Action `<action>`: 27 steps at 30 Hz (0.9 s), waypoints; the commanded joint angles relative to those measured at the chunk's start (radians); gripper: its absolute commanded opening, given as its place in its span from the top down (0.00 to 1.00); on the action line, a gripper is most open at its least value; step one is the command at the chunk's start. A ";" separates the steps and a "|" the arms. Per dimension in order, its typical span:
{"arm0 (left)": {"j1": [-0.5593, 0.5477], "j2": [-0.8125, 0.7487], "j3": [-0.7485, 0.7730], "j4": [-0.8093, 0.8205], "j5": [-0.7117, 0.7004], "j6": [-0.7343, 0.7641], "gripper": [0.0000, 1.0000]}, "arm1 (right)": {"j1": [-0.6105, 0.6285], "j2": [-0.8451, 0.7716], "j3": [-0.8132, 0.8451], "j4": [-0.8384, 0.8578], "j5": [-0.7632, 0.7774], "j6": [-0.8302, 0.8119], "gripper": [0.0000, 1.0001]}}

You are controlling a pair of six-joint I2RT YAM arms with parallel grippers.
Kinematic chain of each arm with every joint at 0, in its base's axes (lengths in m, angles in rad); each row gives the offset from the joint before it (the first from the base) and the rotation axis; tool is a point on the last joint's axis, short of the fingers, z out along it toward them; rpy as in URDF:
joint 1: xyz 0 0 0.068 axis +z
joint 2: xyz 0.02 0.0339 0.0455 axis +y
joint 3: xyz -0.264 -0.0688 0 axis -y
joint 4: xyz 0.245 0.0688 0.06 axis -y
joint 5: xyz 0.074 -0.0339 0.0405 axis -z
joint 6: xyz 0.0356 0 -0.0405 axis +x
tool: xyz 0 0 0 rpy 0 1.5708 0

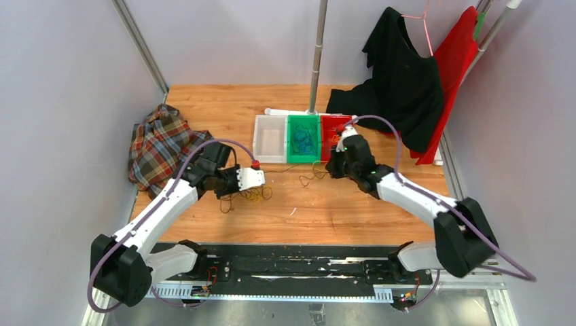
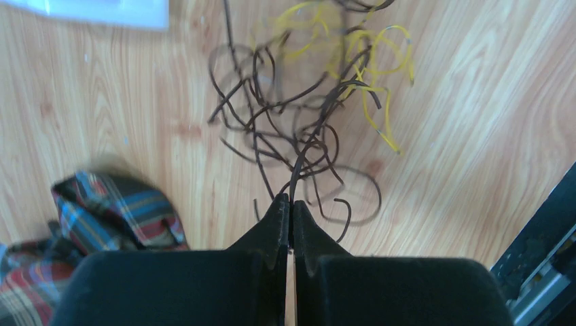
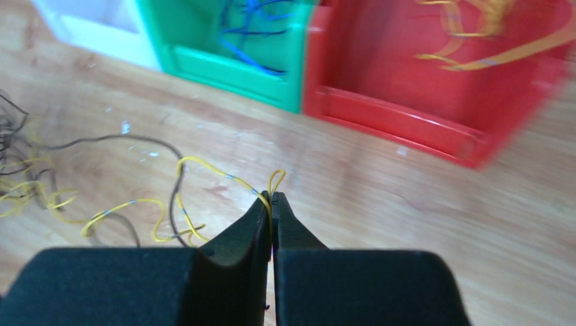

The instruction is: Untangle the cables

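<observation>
Now: left gripper (image 2: pixel 291 206) fingers press together, pinching a dark brown cable (image 2: pixel 294 182); right gripper (image 3: pixel 271 202) fingers likewise together, pinching a yellow cable (image 3: pixel 224 174).

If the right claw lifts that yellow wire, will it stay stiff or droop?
Probably droop: the yellow wire lies in loose curls, so it looks floppy and light. It may drag the brown wire it crosses. Pinched thinly in the right gripper, it might slip.
</observation>
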 commanded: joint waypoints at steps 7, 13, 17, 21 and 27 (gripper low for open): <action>0.312 -0.099 0.082 -0.168 -0.068 0.196 0.99 | -0.205 -0.288 -0.142 -0.233 0.401 0.082 0.99; 0.412 -0.130 0.121 -0.194 -0.093 0.262 0.99 | -0.339 -0.381 -0.131 -0.384 0.591 0.129 0.99; 0.458 -0.140 0.087 -0.153 -0.150 0.328 0.99 | -0.482 -0.455 -0.096 -0.442 0.612 0.116 0.99; 0.508 -0.148 -0.025 -0.046 -0.218 0.444 0.99 | -0.601 -0.509 -0.055 -0.488 0.618 0.128 0.99; 0.546 -0.125 -0.233 0.204 -0.399 0.612 0.99 | -0.709 -0.528 -0.005 -0.518 0.595 0.206 0.99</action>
